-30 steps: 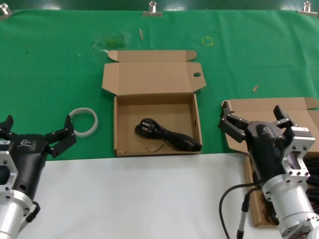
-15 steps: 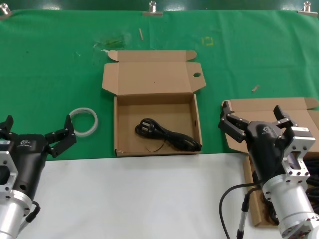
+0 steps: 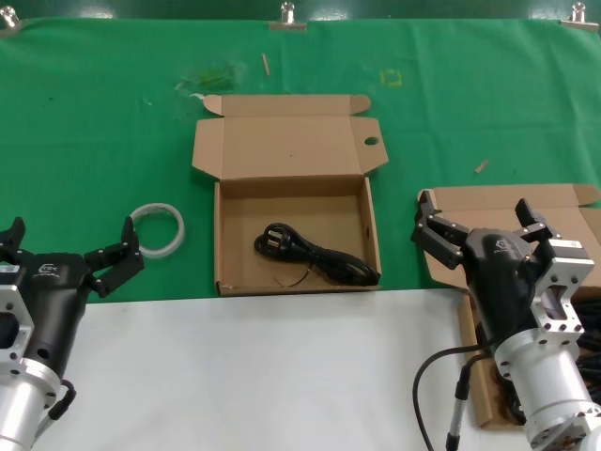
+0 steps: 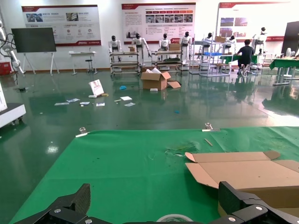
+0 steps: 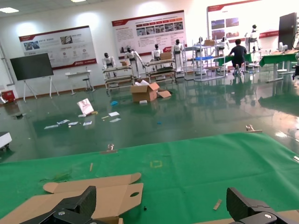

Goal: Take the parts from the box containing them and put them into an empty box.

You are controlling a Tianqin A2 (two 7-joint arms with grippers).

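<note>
In the middle of the green table stands an open cardboard box (image 3: pixel 218 235) whose lid flap has a round hole (image 3: pixel 371 141). One black coiled cord (image 3: pixel 315 254) lies inside it. A second cardboard box (image 3: pixel 488 200) sits at the right, mostly hidden behind my right arm; dark cords (image 3: pixel 589 343) show at its edge. My right gripper (image 3: pixel 474 210) hangs open and empty above that box's open lid. My left gripper (image 3: pixel 70 241) is open and empty at the front left. The holed lid (image 5: pixel 93 198) also shows in the right wrist view.
A white ring (image 3: pixel 155 228) lies on the green cloth just beyond my left gripper and left of the middle box. A white sheet (image 3: pixel 263 376) covers the table's front. Small wood chips (image 3: pixel 481 166) lie on the cloth near the right box.
</note>
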